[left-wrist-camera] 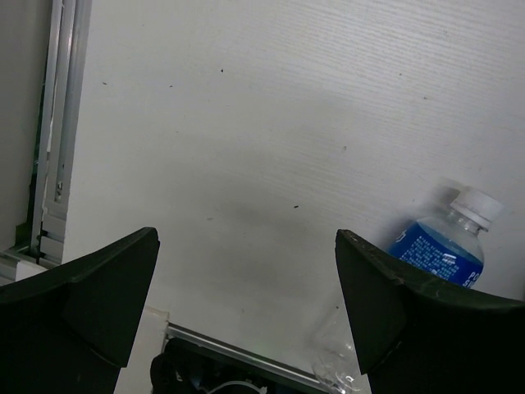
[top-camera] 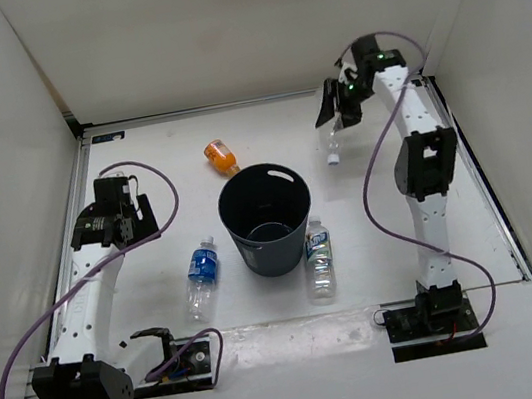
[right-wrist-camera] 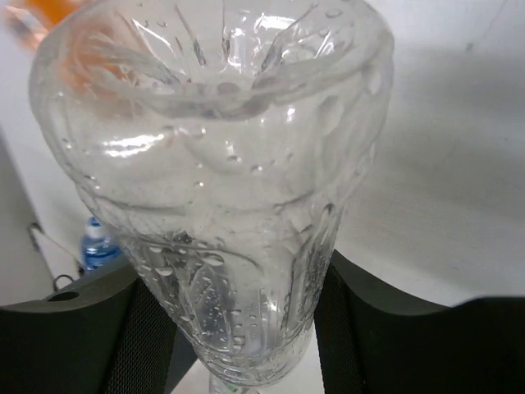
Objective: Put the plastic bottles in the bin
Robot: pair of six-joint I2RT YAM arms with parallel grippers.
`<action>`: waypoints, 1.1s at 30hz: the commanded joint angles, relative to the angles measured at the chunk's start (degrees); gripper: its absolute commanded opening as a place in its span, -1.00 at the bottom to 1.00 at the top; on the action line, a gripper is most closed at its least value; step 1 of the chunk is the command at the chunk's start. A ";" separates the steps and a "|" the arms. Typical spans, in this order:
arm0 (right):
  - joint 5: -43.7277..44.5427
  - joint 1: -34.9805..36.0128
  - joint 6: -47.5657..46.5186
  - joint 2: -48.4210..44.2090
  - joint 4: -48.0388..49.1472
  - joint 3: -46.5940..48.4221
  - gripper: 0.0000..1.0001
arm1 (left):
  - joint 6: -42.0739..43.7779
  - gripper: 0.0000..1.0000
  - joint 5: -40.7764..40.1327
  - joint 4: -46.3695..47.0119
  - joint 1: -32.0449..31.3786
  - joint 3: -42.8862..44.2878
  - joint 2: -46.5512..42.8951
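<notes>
The right gripper (top-camera: 342, 104) pinches the clear unlabelled bottle (right-wrist-camera: 221, 205) between its two fingers (right-wrist-camera: 373, 324), cap end pointing down, base toward the wrist camera; in the top view this bottle hangs off the far right side of the bin (top-camera: 265, 255), apart from its rim; the left gripper (left-wrist-camera: 246, 246) has its jaws spread wide with nothing between them, over the white table (top-camera: 138, 159) on the left; the blue-labelled bottle (top-camera: 201, 274) lies just left of the bin; the bottle with the white-blue label (top-camera: 319, 257) lies against the bin's right side; the orange bottle (top-camera: 221, 156) lies just behind the bin; the bin stands upright at the table's centre.
</notes>
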 commanded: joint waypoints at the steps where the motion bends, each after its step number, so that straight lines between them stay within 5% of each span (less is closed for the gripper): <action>1: -11.26 -1.48 1.51 -12.47 5.82 1.55 -1.00 | -2.31 0.99 -1.58 4.02 -0.16 -0.16 0.01; 11: -35.00 0.87 11.01 -31.73 30.95 -16.39 -1.00 | -6.80 0.99 5.18 9.56 -0.25 0.10 2.74; 17: -34.48 10.10 -8.56 -34.11 17.61 -12.88 -1.00 | -10.41 0.99 10.09 8.34 -0.25 0.28 4.14; 25: -28.95 21.53 -21.95 -34.55 6.18 -14.63 -1.00 | -7.87 0.99 11.51 3.59 -0.33 0.90 3.27; 26: -28.59 22.67 -22.04 -34.29 5.91 -14.90 -0.81 | -7.78 0.99 11.95 3.15 -0.25 0.63 3.26; 27: -28.24 23.81 -22.22 -34.20 5.82 -14.90 0.60 | -7.77 0.99 12.21 3.06 -0.25 -0.15 3.09; 28: -27.28 24.26 -22.92 -33.94 5.48 -14.55 0.81 | -7.77 0.99 13.43 3.06 -0.25 -0.34 2.83; 33: -25.34 25.77 -23.19 -32.53 3.80 -11.91 0.81 | -8.39 0.99 14.94 2.00 -0.16 -2.26 1.16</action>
